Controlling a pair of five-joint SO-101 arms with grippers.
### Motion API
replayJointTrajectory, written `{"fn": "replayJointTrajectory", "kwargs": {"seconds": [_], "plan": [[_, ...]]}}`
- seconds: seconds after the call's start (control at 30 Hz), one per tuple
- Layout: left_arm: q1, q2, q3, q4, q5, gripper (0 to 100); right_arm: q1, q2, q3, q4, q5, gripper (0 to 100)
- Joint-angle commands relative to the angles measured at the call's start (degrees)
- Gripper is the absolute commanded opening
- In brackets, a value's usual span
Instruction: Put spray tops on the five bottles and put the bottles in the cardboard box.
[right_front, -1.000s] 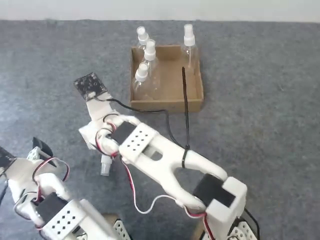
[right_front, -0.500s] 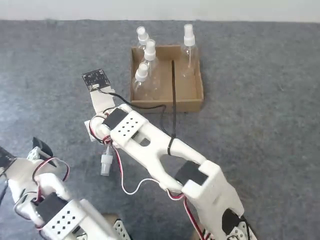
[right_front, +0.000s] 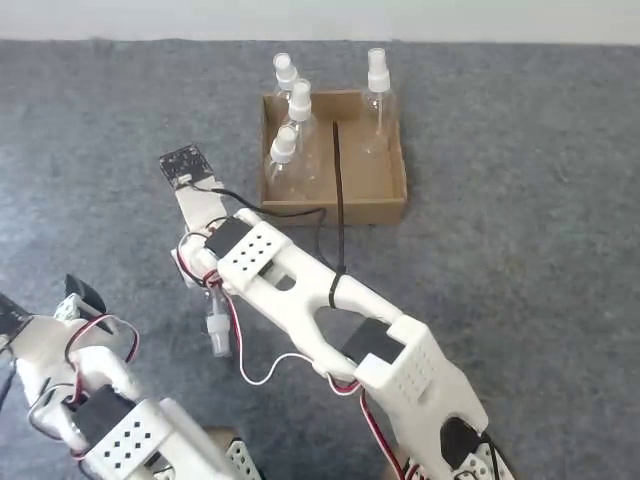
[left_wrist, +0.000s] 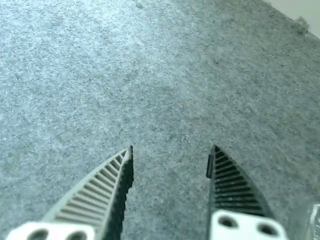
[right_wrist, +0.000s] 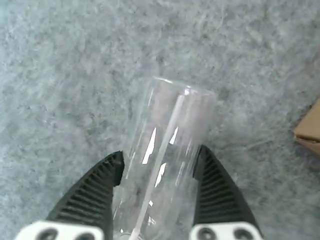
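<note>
Bottles (right_front: 299, 110) with sprayers on, four of them, stand in the cardboard box (right_front: 385, 195). One last bottle (right_wrist: 172, 115) (its spray top (right_front: 216, 335) is on too) lies on the carpet (right_front: 520, 250), squeezed between the right gripper (right_wrist: 160, 151) jaws. It has yet to go in the box. The left gripper (left_wrist: 170, 155) is spread wide, holding nothing.

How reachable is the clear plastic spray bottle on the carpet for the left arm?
Probably not usefully: the right gripper clamps the clear plastic spray bottle, and its white arm covers most of it.
</note>
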Motion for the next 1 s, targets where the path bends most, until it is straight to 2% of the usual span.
{"fn": "replayJointTrajectory", "kwargs": {"seconds": [0.0, 0.6, 0.97], "plan": [[-0.4, -0.9, -2.7, -1.9, 0.7, 23, 0.6, -7.9, -3.5, 3.5, 1.8, 1.3], [0.0, -0.9, -2.7, -1.9, 0.7, 23, 1.9, -29.4, -3.2, 20.6, 1.7, 1.2], [0.1, -0.9, -2.7, -1.9, 0.7, 23, 10.7, -39.2, -3.2, 30.4, -15.6, 0.6]]}}
